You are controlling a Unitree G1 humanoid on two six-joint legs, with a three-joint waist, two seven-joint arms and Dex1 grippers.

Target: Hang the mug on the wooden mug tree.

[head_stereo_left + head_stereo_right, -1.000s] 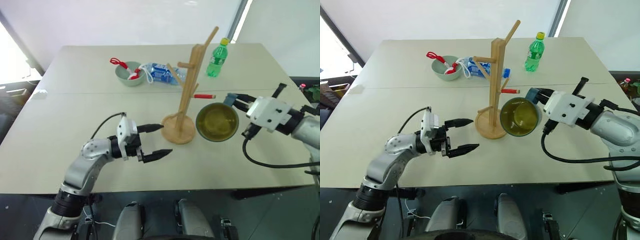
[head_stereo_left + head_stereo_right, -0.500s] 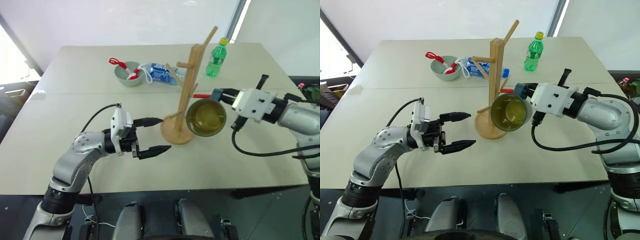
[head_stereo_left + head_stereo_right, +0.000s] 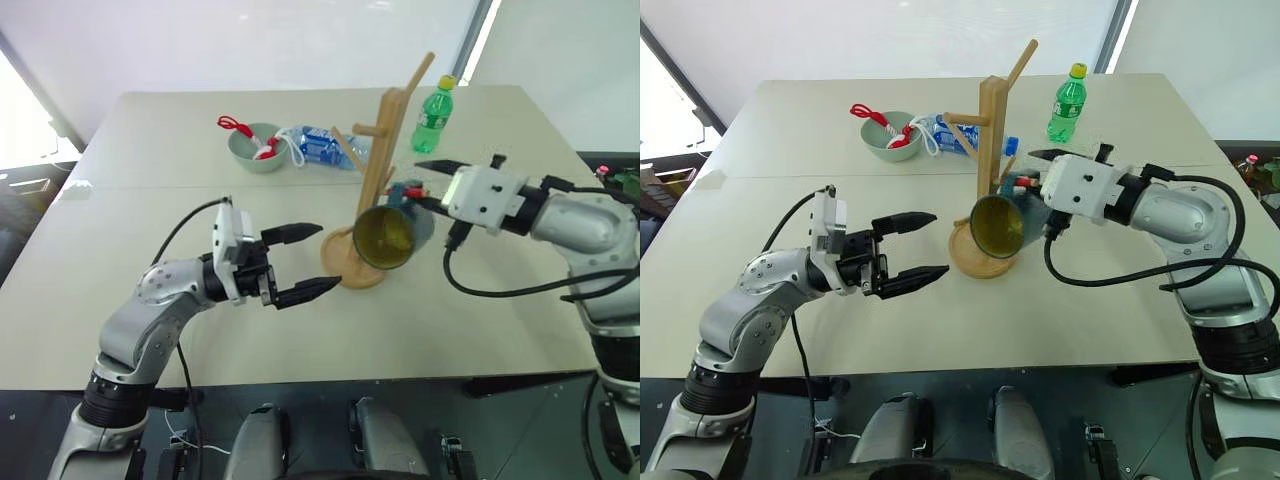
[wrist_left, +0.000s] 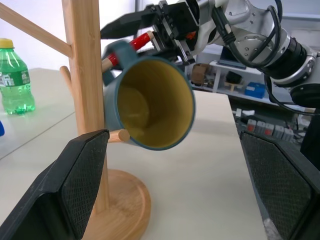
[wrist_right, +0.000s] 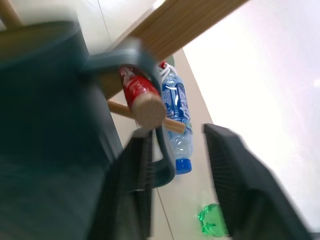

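mug [image 3: 390,236] carried onto wooden mug tree [image 3: 372,200] peg, right pincer [image 3: 1025,172] fingers now parted

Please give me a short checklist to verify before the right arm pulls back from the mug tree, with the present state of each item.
1. Handle of the mug is threaded over the red-tipped peg: ok, the loop sits around the peg.
2. Right tool has released the handle: ok, its fingers stand apart, one on each side of the loop.
3. Mug hangs only by the peg, without support from the tool: cannot tell.
4. The wooden mug tree stands upright on its base: ok.
5. Left tool is clear of the tree: ok, open and beside the base, not touching.
6. Withdrawal path will not catch the handle: cannot tell; one finger is very near the loop.
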